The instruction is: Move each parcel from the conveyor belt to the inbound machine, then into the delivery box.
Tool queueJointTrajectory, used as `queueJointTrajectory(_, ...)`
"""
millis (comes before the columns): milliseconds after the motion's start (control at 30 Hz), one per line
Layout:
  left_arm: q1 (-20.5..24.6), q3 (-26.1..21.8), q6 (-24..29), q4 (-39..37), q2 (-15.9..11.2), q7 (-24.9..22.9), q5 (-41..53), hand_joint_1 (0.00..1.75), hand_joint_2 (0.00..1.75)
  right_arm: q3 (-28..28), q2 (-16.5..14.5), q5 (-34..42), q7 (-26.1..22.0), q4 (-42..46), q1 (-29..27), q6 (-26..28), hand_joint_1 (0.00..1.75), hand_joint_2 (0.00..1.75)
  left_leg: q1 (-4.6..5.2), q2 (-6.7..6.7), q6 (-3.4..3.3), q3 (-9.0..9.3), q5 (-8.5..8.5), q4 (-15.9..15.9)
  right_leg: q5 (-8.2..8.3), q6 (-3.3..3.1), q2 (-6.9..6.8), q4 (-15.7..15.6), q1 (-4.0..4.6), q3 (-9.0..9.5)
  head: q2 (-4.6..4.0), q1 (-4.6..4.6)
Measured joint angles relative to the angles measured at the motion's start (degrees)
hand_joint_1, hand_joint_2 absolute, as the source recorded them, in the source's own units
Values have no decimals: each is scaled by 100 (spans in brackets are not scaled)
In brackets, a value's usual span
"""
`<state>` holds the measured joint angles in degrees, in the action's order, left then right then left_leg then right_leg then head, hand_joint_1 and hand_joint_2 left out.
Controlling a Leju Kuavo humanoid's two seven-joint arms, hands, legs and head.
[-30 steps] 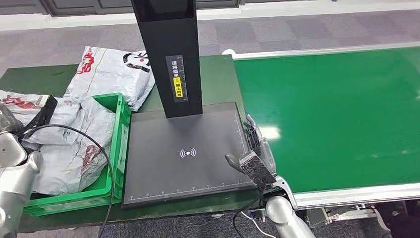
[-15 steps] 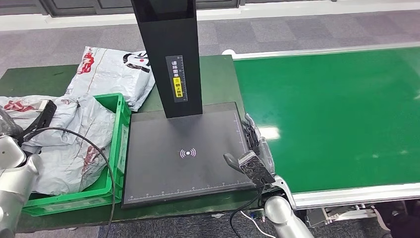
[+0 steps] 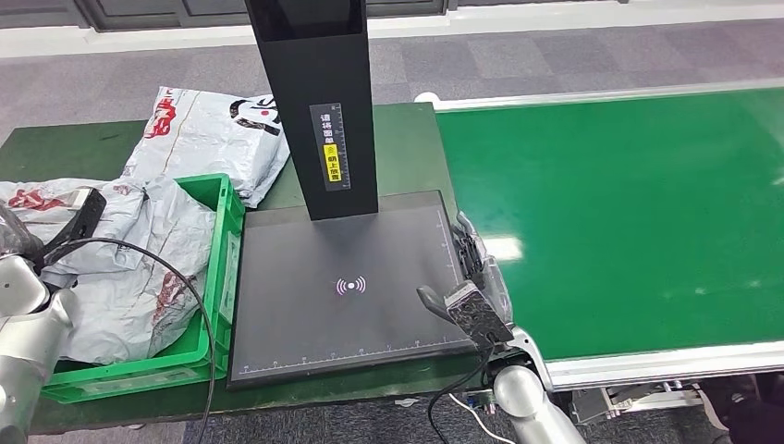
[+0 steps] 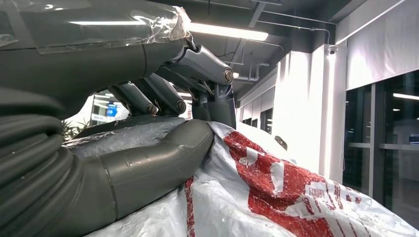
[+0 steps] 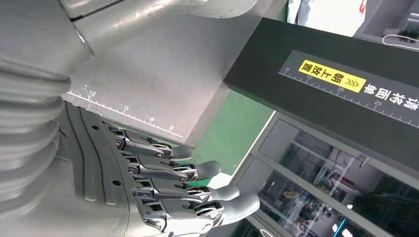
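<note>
Centrally on the dark green table (image 3: 398, 139) lies the inbound machine (image 3: 347, 287): a flat, matte black scanning plate with ruler marks along its edges and a pink and white wireless symbol at its middle. A square black column (image 3: 319, 102) rises from the plate's far edge and carries a yellow label (the column's top is cut off by the frame). Just beside the plate's left edge stands the delivery box (image 3: 220, 268), a green plastic crate holding a crumpled grey plastic parcel (image 3: 129, 277) with red print. The left hand (image 4: 163, 123) grips this parcel, thumb pressed against the film and fingers curled over a fold; in the head view the hand is largely hidden by the arm and a looping black cable (image 3: 148, 254). A second parcel (image 3: 208, 139), of the same glossy film, lies on the table behind the crate, partly covered by the column. The conveyor belt (image 3: 629, 213), smooth and green with a metal rim, adjoins the table's right side. The right hand (image 3: 481, 277) hangs at the plate's right edge, fingers extended and apart, holding nothing.
</note>
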<state>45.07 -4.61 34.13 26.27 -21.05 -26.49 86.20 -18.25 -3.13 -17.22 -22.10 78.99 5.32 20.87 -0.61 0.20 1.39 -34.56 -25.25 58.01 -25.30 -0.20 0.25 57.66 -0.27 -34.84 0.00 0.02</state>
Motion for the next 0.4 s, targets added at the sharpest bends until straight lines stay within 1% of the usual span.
queueJointTrajectory(400,2,0,0,-14,-1,0,0,175,175,0,-6,0,0,0,0,0,0,175,0,0,0,0,0,0,0,0,0,0,0,0,0,0)
